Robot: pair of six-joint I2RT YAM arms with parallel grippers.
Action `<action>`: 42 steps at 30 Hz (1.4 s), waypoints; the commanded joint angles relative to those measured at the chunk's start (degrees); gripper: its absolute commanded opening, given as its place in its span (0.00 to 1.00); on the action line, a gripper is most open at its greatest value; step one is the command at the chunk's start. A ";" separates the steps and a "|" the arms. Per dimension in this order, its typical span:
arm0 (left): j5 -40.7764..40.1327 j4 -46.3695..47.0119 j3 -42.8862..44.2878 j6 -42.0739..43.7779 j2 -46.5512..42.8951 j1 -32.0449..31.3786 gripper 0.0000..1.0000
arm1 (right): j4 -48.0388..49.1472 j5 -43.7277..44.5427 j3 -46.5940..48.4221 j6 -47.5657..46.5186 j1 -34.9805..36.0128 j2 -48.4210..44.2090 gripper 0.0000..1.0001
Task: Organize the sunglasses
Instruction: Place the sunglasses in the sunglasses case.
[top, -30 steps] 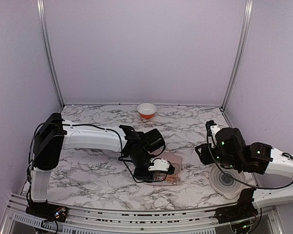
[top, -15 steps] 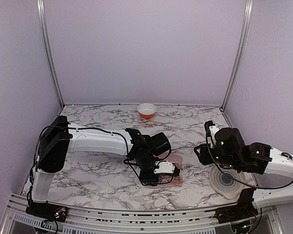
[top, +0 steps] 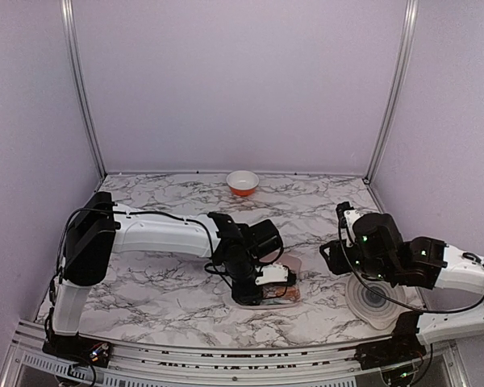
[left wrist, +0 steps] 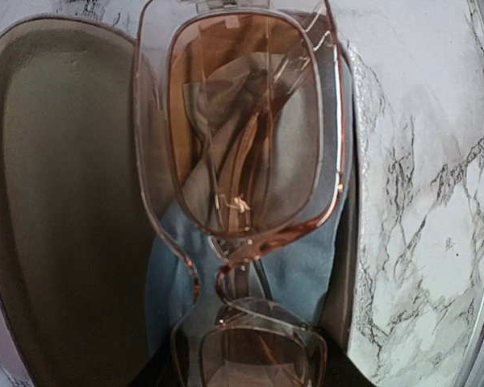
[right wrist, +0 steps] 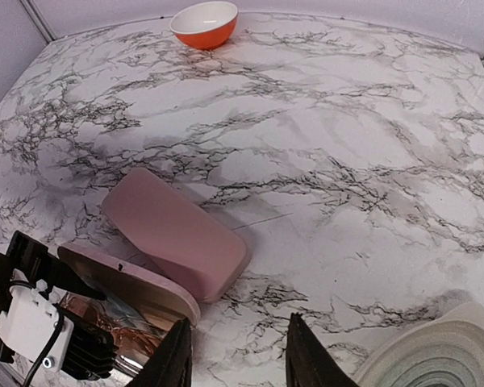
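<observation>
The orange-brown sunglasses (left wrist: pixel 246 137) lie lengthwise over a light blue cloth (left wrist: pixel 306 266) inside an open pink case (left wrist: pixel 64 210). My left gripper (top: pixel 266 284) is low over that case (top: pixel 284 298). Its dark jaws stand on either side of the near lens (left wrist: pixel 250 355) and look shut on it. My right gripper (right wrist: pixel 238 363) is open and empty above bare marble, right of the cases; it also shows in the top view (top: pixel 332 254). The pale pair is not in view.
A closed pink case (right wrist: pixel 177 234) lies just behind the open case's raised lid (right wrist: pixel 133 282). An orange bowl (top: pixel 242 182) stands at the back wall. A white round ribbed object (top: pixel 373 300) lies under my right arm.
My left gripper has moved only slightly right, still with the sunglasses in the open case. The right arm has hardly moved.
</observation>
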 commanded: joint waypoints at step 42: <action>-7.59 -6.05 3.97 3.72 -1.63 -1.50 0.53 | 5.26 -0.82 4.28 -4.13 -0.41 6.32 0.39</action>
